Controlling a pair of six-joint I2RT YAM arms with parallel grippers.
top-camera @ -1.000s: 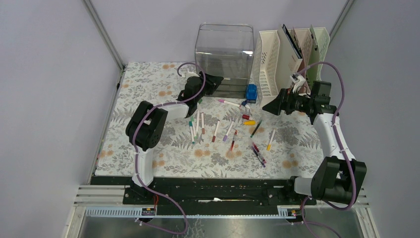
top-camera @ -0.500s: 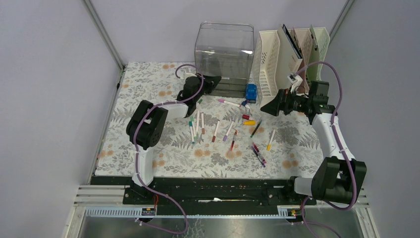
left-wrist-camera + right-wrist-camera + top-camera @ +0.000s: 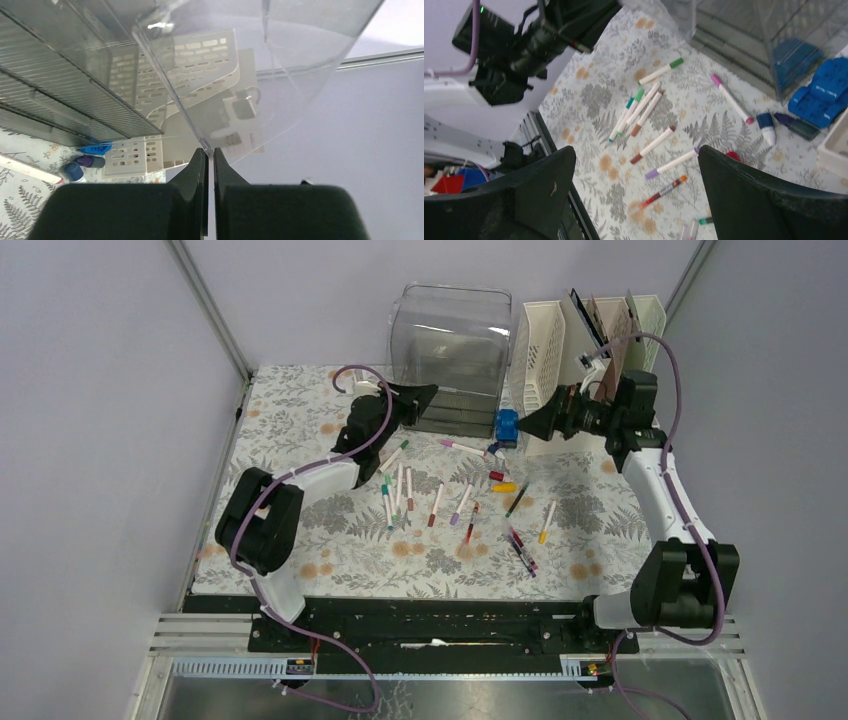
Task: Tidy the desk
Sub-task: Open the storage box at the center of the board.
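The desk (image 3: 300, 455) wears a white cloth with grey ferns and orange flowers, and several markers (image 3: 438, 502) lie scattered across its middle. At the back stands a clear plastic bin (image 3: 447, 345), its front lid partly raised. My left gripper (image 3: 425, 395) is shut on the lid's thin lower front edge; in the left wrist view that edge (image 3: 207, 144) sits pinched between the tips of the gripper (image 3: 209, 152). My right gripper (image 3: 530, 422) hovers open by the blue block (image 3: 508, 424). Nothing is between the jaws of the right gripper (image 3: 636, 149), which hangs above the markers (image 3: 655, 144).
White and pastel file holders (image 3: 547, 360) stand at the back right, beside the bin. A blue block (image 3: 821, 92) and loose caps (image 3: 767, 127) lie near the bin's front. A black rail (image 3: 440, 612) runs along the near edge. The left forearm (image 3: 531, 35) shows in the right wrist view.
My left gripper has shut on the edge of the bin's lid and the lid has swung up. The left elbow swung left. The right gripper rose and moved back toward the file holders.
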